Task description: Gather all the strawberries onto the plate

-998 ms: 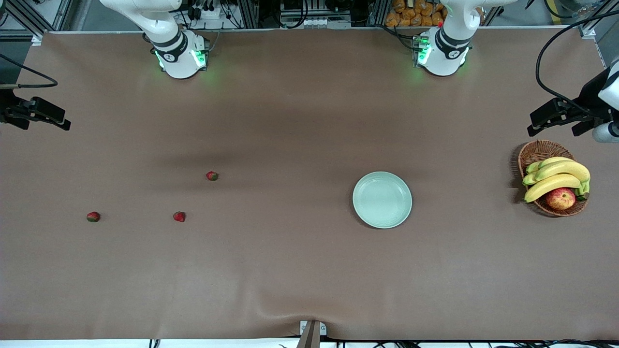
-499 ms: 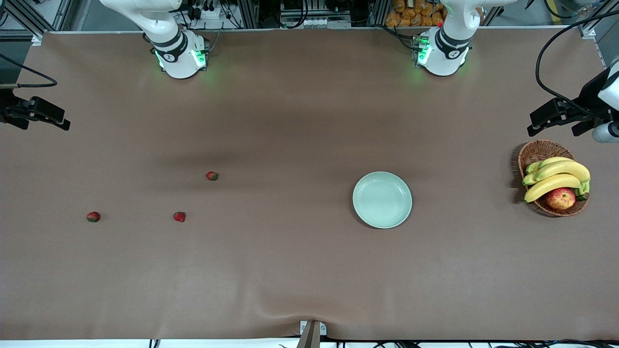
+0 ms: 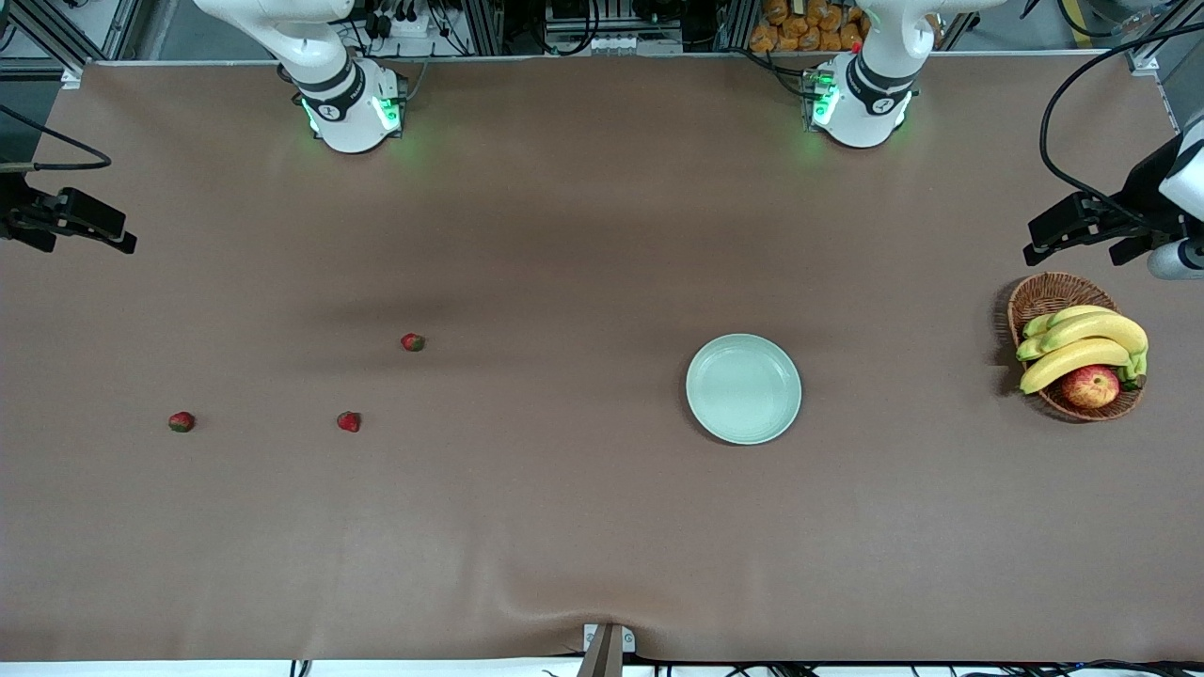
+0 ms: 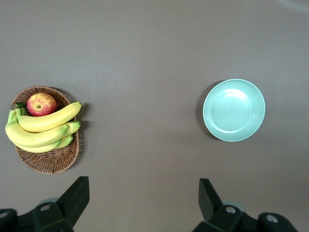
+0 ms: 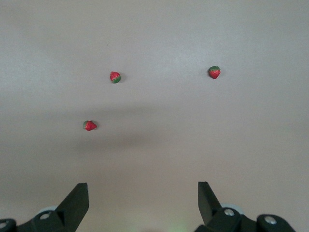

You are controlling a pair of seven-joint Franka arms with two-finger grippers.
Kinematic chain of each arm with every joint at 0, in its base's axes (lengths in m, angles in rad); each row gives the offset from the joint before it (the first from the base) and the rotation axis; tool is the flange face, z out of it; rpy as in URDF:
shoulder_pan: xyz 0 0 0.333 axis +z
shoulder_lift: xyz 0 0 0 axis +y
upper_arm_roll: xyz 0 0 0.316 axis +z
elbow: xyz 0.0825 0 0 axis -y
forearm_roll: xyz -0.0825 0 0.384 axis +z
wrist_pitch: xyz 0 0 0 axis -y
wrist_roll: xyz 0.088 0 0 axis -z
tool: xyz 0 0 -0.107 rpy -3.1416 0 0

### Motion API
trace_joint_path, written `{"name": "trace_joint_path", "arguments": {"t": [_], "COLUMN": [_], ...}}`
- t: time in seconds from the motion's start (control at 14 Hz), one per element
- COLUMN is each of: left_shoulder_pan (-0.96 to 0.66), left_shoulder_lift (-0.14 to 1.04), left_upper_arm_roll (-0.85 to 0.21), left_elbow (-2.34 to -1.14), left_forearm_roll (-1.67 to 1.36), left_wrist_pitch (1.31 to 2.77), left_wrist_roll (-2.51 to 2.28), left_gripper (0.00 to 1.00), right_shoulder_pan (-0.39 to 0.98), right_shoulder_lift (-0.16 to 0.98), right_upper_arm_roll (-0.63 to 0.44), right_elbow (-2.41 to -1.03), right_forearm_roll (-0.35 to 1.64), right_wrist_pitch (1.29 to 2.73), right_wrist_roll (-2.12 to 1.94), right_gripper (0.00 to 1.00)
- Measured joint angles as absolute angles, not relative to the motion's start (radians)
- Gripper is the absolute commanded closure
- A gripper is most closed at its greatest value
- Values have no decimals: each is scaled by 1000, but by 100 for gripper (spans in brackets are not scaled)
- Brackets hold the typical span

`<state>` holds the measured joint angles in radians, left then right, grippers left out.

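3 strawberries lie on the brown desk [image 3: 583,527] toward the right arm's end, all well apart. Strawberry 1 [image 3: 412,342] is farthest from the front camera. Strawberry 2 [image 3: 349,422] is nearer the front camera. Strawberry 3 [image 3: 182,422] is closest to the desk edge at the right arm's end. The plate [image 3: 743,388], mint green with nothing on it, sits toward the left arm's end, well apart from every berry. A wicker basket [image 3: 1044,293] with bananas [image 3: 1082,343] and an apple [image 3: 1090,385] sits near the desk edge at the left arm's end. Left tool [image 4: 142,198] hangs up in the air over the desk near the basket, released, holding nothing. Right tool [image 5: 142,200] hangs over the desk edge at the right arm's end, released, holding nothing. Both arms wait.
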<state>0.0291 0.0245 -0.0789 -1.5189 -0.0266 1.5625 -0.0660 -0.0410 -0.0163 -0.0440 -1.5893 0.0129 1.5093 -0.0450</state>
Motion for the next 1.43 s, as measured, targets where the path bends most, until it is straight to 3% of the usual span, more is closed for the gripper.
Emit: {"name": "trace_joint_path", "arguments": {"t": [0.43, 1.14, 1.43], "left_shoulder_pan": [37, 37, 36], "left_shoulder_lift": [24, 24, 25], "left_upper_arm_roll": [-80, -85, -87], "left_elbow": [-1519, -1522, -1523], "left_forearm_roll": [-27, -27, -27], "left_wrist_pitch": [1549, 1540, 1540], "left_wrist_roll": [-66, -66, -66], "left_gripper": [0, 0, 0], "right_shoulder_pan": [21, 203, 238], "right_shoulder_lift": [1, 223, 282], "right_upper_arm_roll": [-34, -29, -29], "right_elbow": [-1591, -1605, -1710], "right_forearm_roll": [16, 17, 19], "right_wrist_pitch": [1509, 1544, 1603], "right_wrist_roll": [-45, -33, -55], "right_gripper": [0, 0, 0]}}
